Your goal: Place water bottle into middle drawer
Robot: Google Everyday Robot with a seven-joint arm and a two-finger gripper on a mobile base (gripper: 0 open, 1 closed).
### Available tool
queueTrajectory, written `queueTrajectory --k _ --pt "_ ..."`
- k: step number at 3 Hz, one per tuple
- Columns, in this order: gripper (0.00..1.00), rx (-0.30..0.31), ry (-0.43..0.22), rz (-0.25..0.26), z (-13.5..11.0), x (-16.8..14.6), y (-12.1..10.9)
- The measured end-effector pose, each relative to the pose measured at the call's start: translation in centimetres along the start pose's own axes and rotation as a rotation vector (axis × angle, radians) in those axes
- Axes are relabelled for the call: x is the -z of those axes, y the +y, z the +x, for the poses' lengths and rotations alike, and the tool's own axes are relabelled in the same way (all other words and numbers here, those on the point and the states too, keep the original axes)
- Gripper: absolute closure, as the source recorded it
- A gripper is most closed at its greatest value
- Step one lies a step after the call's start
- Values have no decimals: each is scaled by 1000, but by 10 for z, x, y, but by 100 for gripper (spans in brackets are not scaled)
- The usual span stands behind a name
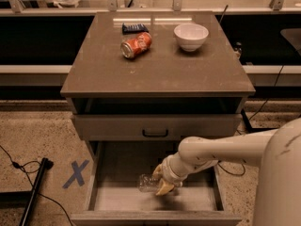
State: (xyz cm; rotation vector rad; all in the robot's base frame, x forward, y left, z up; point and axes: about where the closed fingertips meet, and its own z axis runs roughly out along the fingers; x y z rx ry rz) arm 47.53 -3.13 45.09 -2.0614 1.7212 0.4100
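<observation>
My gripper [164, 186] is inside the middle drawer [117, 197], jaws opening at the right end of the water bottle [146, 182], which lies sideways, low over the drawer floor. Hazard: if released above the floor, the round bottle may roll. Hazard: retracting before the jaws clear it may drag it out

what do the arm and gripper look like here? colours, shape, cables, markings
Arm: smooth off-white tube links with rounded joints, widening into a bulky rounded shell at lower right that carries a few faint dark scuffs. Ringed off-white wrist collar. Gripper, down in the open middle drawer: yellowish-tan, curved. No cables or printed markings visible on either.
</observation>
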Motion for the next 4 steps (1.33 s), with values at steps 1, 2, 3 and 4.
queueTrajectory --k 1,2,3,4 --pt "35 -46 -43 36 5 -9 0" --pt "11 -46 -42 32 5 -9 1" --pt "0 -45 -43 30 4 -10 2" --pt "0 -45 -43 30 4 -10 2"
